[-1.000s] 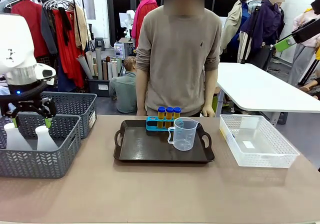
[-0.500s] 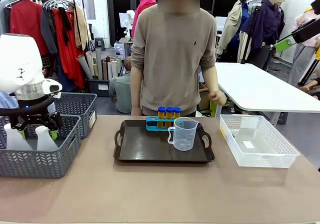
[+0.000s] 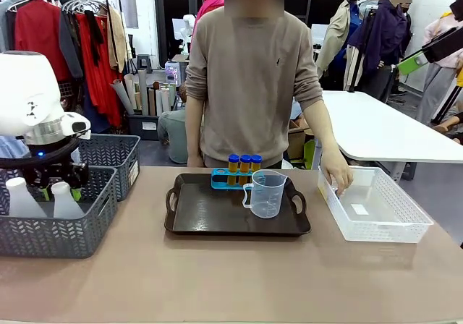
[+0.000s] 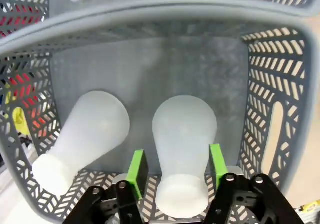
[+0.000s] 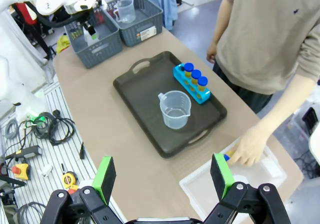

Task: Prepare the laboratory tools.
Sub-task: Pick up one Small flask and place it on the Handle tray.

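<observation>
The brown worktop carries everything; a person stands at its far edge, with clothes rails in the room behind. At the worktop's left edge sits a grey basket, and my left arm reaches straight down into it. Two white conical flasks stand inside. The one on the tray's side has its neck right between the green pads of my left gripper. The jaws stand partway open, one pad against the neck and the other just off it, so I cannot tell whether I grip it. The other flask stands just beside, outside my fingers. A white basket lies at the right edge, with the person's hand at its left rim. My right gripper hangs high above the worktop, aimed slantwise over it, jaws spread wide and holding nothing. A black tray lies mid-worktop toward the far edge. On its right half stands the clear beaker, with the blue rack just behind at the tray's far edge, holding three blue-capped tubes.
</observation>
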Controlling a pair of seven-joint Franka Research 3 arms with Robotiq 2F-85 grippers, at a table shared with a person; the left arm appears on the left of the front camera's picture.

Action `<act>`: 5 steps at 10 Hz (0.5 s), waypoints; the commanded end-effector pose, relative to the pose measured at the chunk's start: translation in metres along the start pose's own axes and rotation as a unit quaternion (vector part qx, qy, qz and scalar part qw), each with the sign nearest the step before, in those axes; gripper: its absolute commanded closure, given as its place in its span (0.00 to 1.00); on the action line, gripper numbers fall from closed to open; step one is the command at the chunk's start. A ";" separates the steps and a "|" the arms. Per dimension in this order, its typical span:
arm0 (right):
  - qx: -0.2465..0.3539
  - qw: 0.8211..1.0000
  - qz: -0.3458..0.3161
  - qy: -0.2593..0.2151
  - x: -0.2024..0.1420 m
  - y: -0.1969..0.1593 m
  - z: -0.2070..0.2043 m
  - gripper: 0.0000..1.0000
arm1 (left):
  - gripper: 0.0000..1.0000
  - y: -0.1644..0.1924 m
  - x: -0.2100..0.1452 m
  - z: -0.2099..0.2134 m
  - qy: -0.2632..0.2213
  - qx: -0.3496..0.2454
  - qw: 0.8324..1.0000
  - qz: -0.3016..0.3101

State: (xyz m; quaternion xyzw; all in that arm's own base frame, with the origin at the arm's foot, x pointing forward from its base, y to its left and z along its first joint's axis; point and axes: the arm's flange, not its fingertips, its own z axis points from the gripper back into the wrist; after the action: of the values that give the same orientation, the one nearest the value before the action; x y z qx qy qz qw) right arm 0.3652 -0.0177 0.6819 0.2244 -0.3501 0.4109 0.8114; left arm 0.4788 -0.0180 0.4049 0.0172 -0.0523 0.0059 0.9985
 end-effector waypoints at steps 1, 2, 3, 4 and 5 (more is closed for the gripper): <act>0.008 1.000 0.007 -0.014 0.002 0.000 0.000 0.00 | 0.97 0.004 0.003 0.005 -0.006 -0.017 1.000 -0.002; 0.008 1.000 0.007 -0.014 0.002 0.000 0.000 0.00 | 1.00 0.002 0.002 0.007 0.002 -0.021 1.000 0.000; 0.008 1.000 0.007 -0.014 0.002 0.000 0.000 0.00 | 1.00 0.001 0.000 0.010 0.011 -0.025 1.000 0.002; 0.008 1.000 0.007 -0.014 0.002 0.000 0.000 0.00 | 1.00 0.001 -0.002 0.013 0.010 -0.025 1.000 0.004; 0.008 1.000 0.007 -0.014 0.002 0.000 0.000 0.00 | 1.00 0.004 -0.003 0.014 0.014 -0.024 1.000 0.009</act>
State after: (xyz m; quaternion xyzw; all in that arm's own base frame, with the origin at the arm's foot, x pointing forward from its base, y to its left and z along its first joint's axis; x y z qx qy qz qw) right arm 0.3652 -0.0177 0.6819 0.2244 -0.3501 0.4109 0.8114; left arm 0.4773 -0.0195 0.4127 0.0050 -0.0446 0.0126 0.9989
